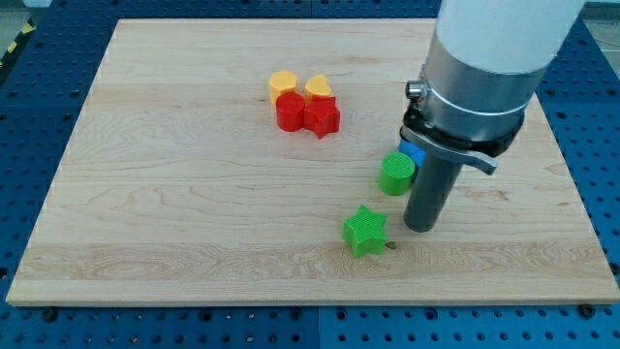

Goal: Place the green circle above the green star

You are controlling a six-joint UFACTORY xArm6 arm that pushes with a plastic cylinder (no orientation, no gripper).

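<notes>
Nearly done: green circle [395,174] sits up-right of green star [365,231], my tip [420,227] beside it; no fingers exist.

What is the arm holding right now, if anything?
Nothing: my tip is a bare rod, standing right of the green star and green circle.

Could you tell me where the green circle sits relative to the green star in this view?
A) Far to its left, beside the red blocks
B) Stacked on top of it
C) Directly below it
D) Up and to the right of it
D: the green circle lies apart from the green star, higher in the view and a little to the right, just left of my tip and its rod.
</notes>
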